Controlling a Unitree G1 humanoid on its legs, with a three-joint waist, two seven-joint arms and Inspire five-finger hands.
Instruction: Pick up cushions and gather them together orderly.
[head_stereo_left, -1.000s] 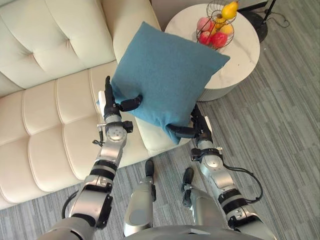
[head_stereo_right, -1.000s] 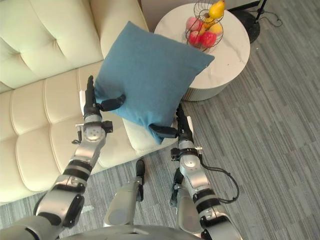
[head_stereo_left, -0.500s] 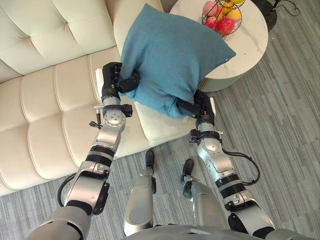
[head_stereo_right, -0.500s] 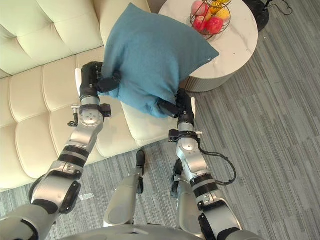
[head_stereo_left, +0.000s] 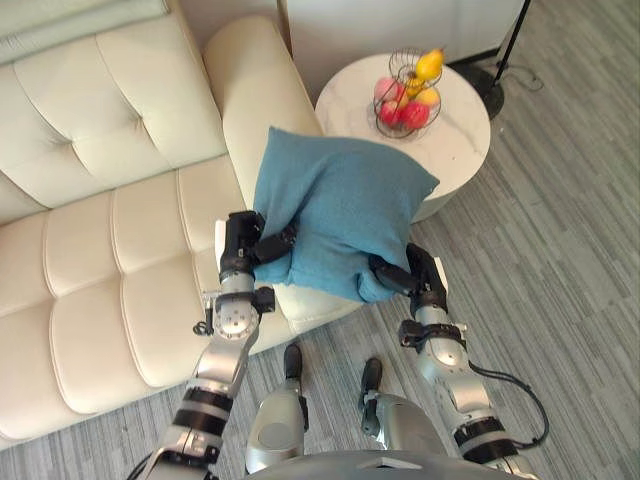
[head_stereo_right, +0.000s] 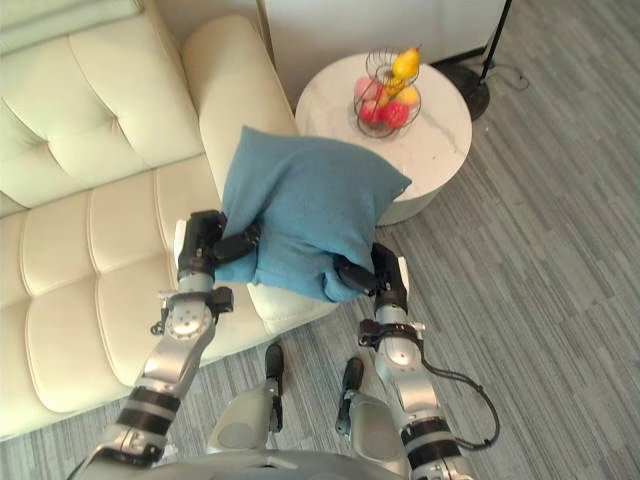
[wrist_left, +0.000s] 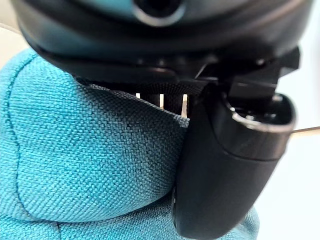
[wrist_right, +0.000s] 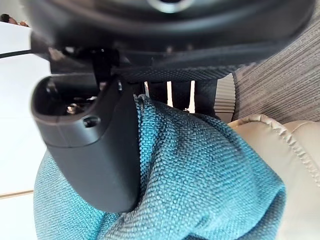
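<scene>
A blue cushion (head_stereo_left: 340, 215) is held up in the air above the right end of the cream sofa (head_stereo_left: 110, 250). My left hand (head_stereo_left: 245, 250) grips its lower left corner, thumb and fingers pinching the fabric (wrist_left: 90, 165). My right hand (head_stereo_left: 415, 280) pinches the lower right corner, with the blue cloth (wrist_right: 200, 175) bunched between thumb and fingers. The cushion hangs tilted, its top corners pointing toward the sofa arm and the round table.
A round white side table (head_stereo_left: 450, 140) stands right of the sofa arm (head_stereo_left: 250, 90), carrying a wire basket of fruit (head_stereo_left: 405, 90). A lamp stand base (head_stereo_left: 495, 85) sits beyond it. Grey striped floor (head_stereo_left: 560, 280) spreads to the right.
The camera view has pulled back and shifted. Both hands, still gripping the cushion's lower corners, have drawn it nearer to me and lower in the picture; the grip stays closed.
</scene>
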